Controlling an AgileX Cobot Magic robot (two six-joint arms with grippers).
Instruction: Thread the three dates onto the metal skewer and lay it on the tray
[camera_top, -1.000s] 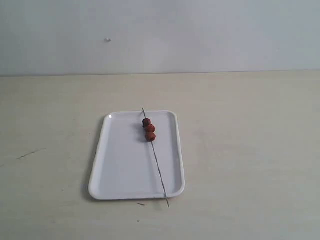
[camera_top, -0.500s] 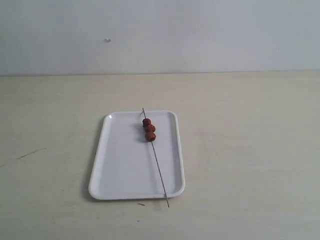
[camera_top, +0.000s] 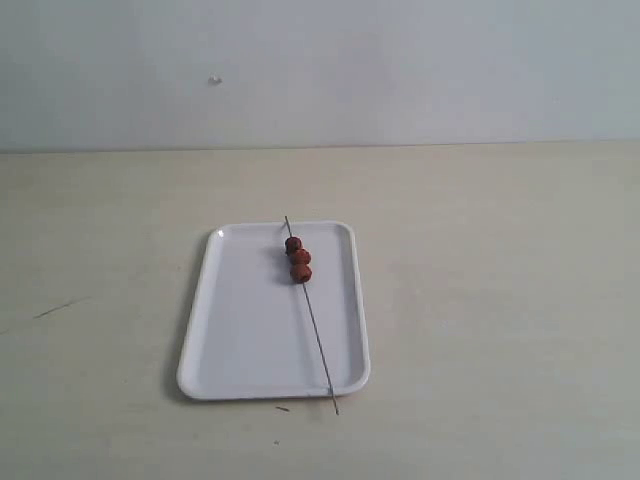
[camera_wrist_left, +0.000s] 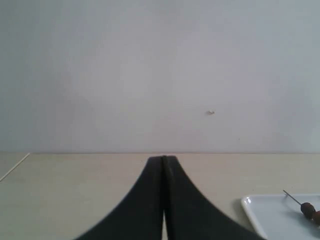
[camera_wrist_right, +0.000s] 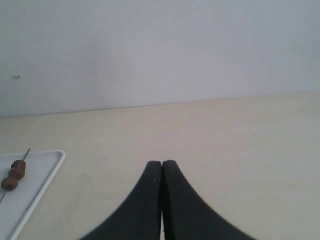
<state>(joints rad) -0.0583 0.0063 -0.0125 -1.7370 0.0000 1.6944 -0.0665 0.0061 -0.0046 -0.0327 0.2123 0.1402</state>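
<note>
Exterior view: a flat white plastic tray (camera_top: 250, 340) with round corners and a low rim lies on a pale, smooth table (camera_top: 500, 300). A thin, straight grey skewer (camera_top: 315, 330) lies on it, running from 12 o'clock to 5 o'clock. Both tips poke past the rim. Three small, round, wrinkly red-brown dates (camera_top: 299, 258) sit on the skewer, touching in a row, near the tray's 12 o'clock end.

Left wrist view: the left gripper (camera_wrist_left: 163, 160) has two smooth, curved black fingers pressed together, holding nothing. A tray corner shows nearby.

Right wrist view: the right gripper (camera_wrist_right: 161, 164) is pressed together too, empty, well apart from the tray.
</note>
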